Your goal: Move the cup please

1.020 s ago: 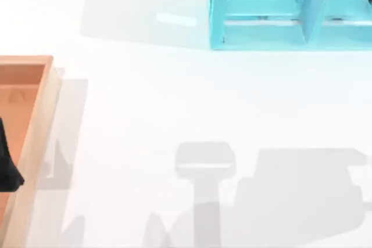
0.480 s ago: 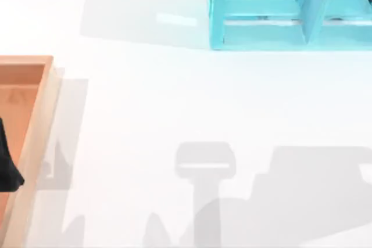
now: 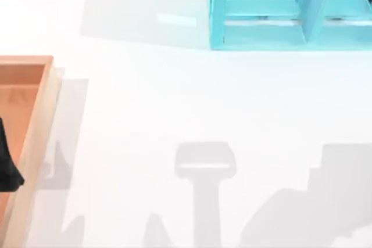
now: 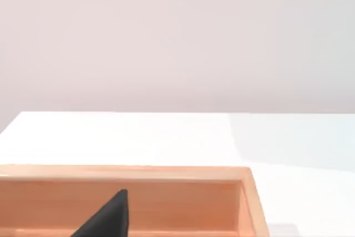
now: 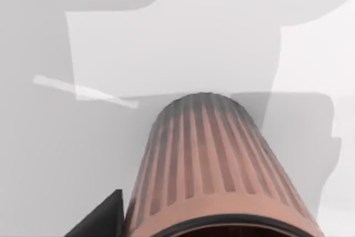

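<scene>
The cup [image 5: 208,165] is a ribbed terracotta one, seen very close in the right wrist view with its closed base pointing away from the camera. It hangs above the white table, which shows pale shadows beneath it. One dark finger [image 5: 104,217] of my right gripper presses against the cup's side near its dark rim; the other finger is hidden behind the cup. My left gripper [image 3: 7,166] is parked at the far left over the wooden tray [image 3: 40,120], and its dark tip [image 4: 105,217] shows above the tray floor.
A teal shelf unit [image 3: 261,21] stands at the back right of the table. The wooden tray's rim [image 4: 166,173] runs along the left edge. Grey arm shadows lie across the table's front, heaviest at the front right [image 3: 325,201].
The large shadow at the front right of the table has slid further right, towards the edge of view. The left gripper and the tray have not moved.
</scene>
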### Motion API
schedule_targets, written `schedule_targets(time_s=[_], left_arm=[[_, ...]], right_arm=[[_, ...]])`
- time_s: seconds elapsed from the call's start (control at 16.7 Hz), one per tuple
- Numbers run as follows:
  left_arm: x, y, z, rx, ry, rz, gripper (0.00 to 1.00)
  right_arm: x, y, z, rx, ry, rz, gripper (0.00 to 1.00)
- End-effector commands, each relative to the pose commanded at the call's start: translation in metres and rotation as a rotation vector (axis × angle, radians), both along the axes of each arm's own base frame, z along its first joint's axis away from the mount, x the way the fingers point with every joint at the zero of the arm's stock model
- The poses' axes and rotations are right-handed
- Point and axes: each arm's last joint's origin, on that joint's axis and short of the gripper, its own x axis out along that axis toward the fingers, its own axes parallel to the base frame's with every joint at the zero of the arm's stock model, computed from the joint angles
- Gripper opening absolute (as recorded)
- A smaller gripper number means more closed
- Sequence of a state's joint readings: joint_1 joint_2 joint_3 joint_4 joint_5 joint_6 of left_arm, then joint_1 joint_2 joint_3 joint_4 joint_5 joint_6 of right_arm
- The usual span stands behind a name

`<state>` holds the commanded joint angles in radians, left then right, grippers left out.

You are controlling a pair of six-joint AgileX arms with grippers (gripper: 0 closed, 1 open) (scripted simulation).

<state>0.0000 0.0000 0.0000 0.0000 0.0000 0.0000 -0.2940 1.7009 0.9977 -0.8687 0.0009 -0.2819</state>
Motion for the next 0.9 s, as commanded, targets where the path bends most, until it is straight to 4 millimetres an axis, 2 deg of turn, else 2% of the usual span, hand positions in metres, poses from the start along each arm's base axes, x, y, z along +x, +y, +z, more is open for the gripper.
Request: schedule_targets(time_s=[0.24, 0.9], left_arm=[[0.0, 0.0, 0.0, 0.0, 0.0, 0.0, 1.0], [0.0, 0.0, 0.0, 0.0, 0.0, 0.0, 1.0]], right_arm=[[-0.0002, 0.0001, -0.0007, 0.0, 0.0, 0.0, 1.0], [-0.0002, 0.0001, -0.0007, 0.0, 0.0, 0.0, 0.17]])
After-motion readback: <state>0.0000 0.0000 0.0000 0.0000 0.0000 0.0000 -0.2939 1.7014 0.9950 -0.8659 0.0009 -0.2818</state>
